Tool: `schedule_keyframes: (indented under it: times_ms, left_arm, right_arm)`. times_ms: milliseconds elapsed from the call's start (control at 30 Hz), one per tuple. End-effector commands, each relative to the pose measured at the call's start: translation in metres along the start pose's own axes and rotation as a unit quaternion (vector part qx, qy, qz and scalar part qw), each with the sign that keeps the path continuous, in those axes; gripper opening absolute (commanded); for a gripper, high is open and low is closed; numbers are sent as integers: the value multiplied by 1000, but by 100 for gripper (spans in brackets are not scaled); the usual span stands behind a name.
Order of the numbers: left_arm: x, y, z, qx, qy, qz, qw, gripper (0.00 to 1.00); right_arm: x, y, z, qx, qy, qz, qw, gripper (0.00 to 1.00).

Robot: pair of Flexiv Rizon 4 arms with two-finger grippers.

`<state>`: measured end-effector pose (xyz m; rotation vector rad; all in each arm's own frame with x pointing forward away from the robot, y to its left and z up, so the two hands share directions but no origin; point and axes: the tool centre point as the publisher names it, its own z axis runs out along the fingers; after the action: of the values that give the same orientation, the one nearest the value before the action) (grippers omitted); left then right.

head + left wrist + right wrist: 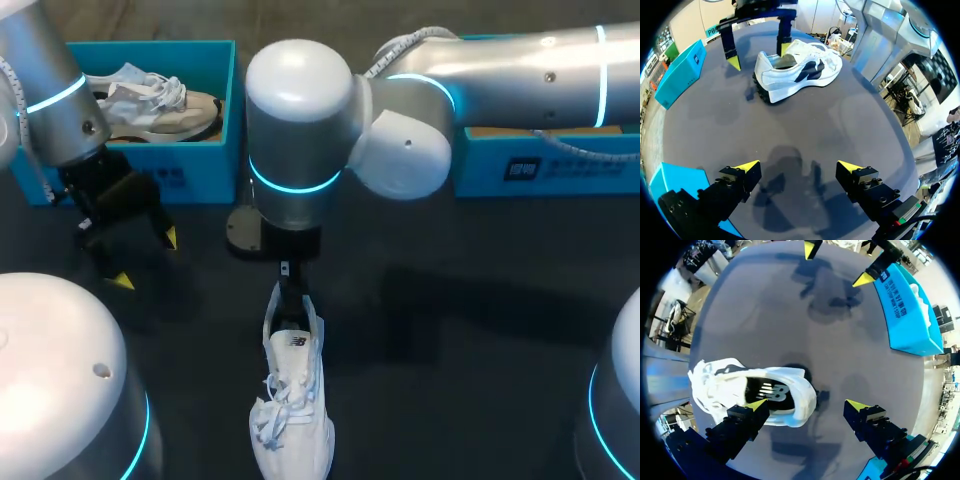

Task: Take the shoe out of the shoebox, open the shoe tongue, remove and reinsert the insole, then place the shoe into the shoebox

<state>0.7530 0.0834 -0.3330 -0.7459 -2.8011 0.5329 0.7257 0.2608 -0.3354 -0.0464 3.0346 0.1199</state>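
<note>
Shoe (pixel 747 390) is out of the box, on the table (pixel 805 320) under the right gripper (pixel 806 405). Fingers apart: one over the heel opening, the other outside, nothing clamped. Likely insole (pixel 771 392) step. Next: pinch its heel edge and lift. Left gripper (pixel 797 165) apart, empty, shoe well ahead.

I've got a white shoe (pixel 800 70) with navy side streaks and a black insole (pixel 771 392) with a white mark, on a dark charcoal table (pixel 450 330). Shoebox (pixel 205 165) is bright turquoise, and the 1 sneaker (pixel 160 105) inside is white and beige. Left gripper (pixel 146 260) and right gripper (pixel 807 405): black fingers, yellow tips. Both arms are silver with cyan rings.
</note>
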Motion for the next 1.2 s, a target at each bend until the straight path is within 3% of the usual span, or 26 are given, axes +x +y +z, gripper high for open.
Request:
schedule_keyframes:
  times_ms: [33, 267, 400, 767, 967, 1067, 1100, 1133, 1200]
  left_arm:
    - [1, 0, 0, -1, 0, 0, 1000, 100]
    - [1, 0, 0, -1, 0, 0, 1000, 100]
    - [1, 0, 0, -1, 0, 0, 1000, 100]
    - [1, 0, 0, -1, 0, 0, 1000, 100]
    - [1, 0, 0, -1, 0, 0, 1000, 100]
    - [1, 0, 0, -1, 0, 0, 1000, 100]
    - [1, 0, 0, -1, 0, 0, 1000, 100]
    - [1, 0, 0, -1, 0, 0, 1000, 100]
    - [1, 0, 0, -1, 0, 0, 1000, 100]
  right_arm:
    - [-3, -2, 13, 0, -4, 0, 1000, 100]
    - [-10, 1, 30, 15, 2, 0, 1000, 91]
    - [-10, 2, 37, 20, 5, 3, 1000, 73]
    - [-8, 2, 49, 20, 14, 12, 1000, 73]
    - [-4, -1, 53, 25, 20, 19, 999, 56]
    - [-2, -1, 55, 21, 21, 20, 999, 44]
    - [-1, -1, 55, 20, 20, 20, 999, 27]
    - [0, -1, 55, 20, 20, 21, 999, 0]
    - [1, 0, 53, 21, 18, 24, 999, 0]
